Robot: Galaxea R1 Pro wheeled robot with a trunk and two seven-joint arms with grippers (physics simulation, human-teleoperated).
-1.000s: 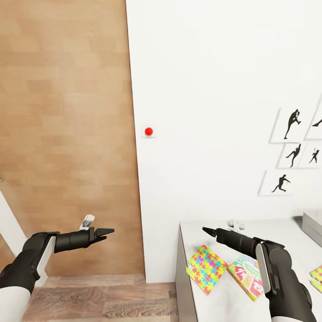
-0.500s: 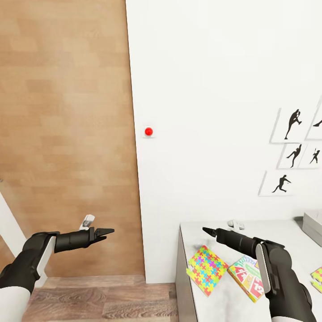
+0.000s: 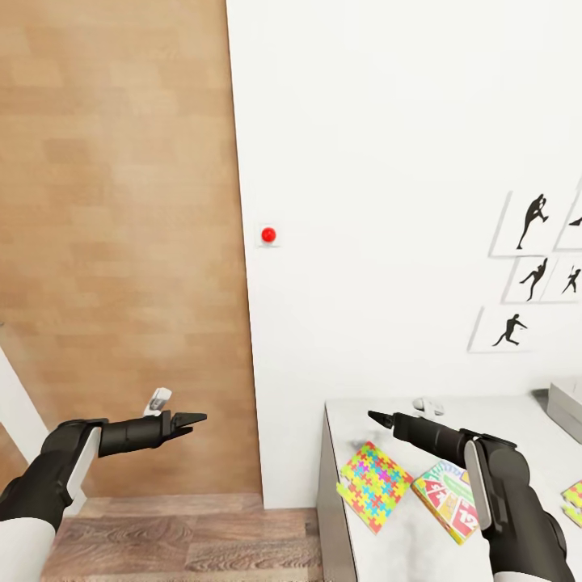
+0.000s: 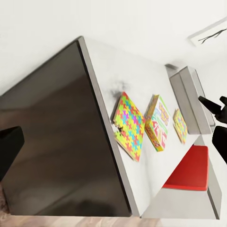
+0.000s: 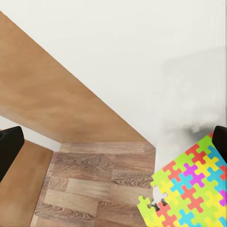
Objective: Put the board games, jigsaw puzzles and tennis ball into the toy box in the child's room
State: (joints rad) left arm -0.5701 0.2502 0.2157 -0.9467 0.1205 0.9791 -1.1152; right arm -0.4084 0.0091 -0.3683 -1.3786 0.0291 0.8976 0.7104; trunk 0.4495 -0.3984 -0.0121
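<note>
My right gripper hangs over the far left corner of the table, tips drawn to a point in the head view; the wrist view, though, shows dark fingers at opposite edges with a wide gap, so I read it as spread and holding nothing. Right under it lies a jigsaw puzzle, flat, one corner just over the table's left edge. Just to its right sits one board game, the red-green-yellow box, partly behind my right forearm. Farther right, a second jigsaw puzzle peeks in at the frame edge. That makes two puzzles and one game in sight. The toy box shows as a grey corner at the far right of the table.

My left gripper is out to the left, over the wood floor, in front of the brown door; empty, whether parted I cannot tell. The small white object seen at the table's far edge is part of my right wrist. On the white wall there is one red button and a cluster of baseball silhouettes. A red seat shows past the table in the left wrist view.
</note>
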